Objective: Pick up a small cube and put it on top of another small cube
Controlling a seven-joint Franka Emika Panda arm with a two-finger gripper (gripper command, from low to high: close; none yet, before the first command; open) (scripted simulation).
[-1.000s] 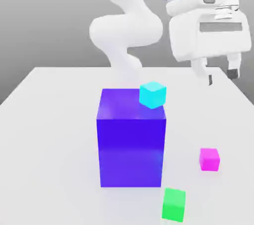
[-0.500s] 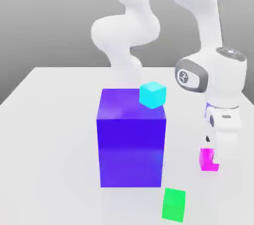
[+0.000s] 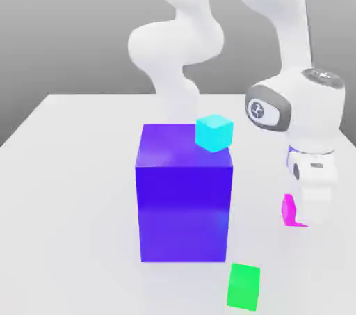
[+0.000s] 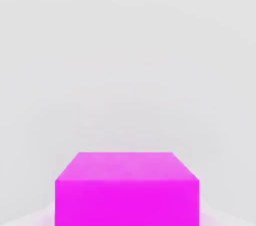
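Currently, the white robot claw (image 3: pixel 298 215) is at about four o'clock in the exterior view, drawn in narrow around a small magenta cube (image 3: pixel 288 212). Part of the cube peeks out on the claw's nine o'clock side; the hand view shows its flat faces squarely, with pale slivers close along both sides. Whether its base clears the pale desk (image 3: pixel 76 237) cannot be told.

The relation that matters is from the held cube to its likely landing place. Reading the exterior view as a clock centred on the claw, a small green cube (image 3: pixel 243 286) sits on the desk toward seven o'clock, well apart and turned slightly. A cyan cube (image 3: pixel 214 133) lies between ten and eleven o'clock, seemingly on top of a large blue block (image 3: pixel 184 213), near its three o'clock edge. The block itself stands at nine o'clock.

The task names no colour, so either small cube could be the base. Green looks the simpler choice: lift, travel toward seven o'clock, line up the faces, lower gently. An off-centre release could tip the stack.
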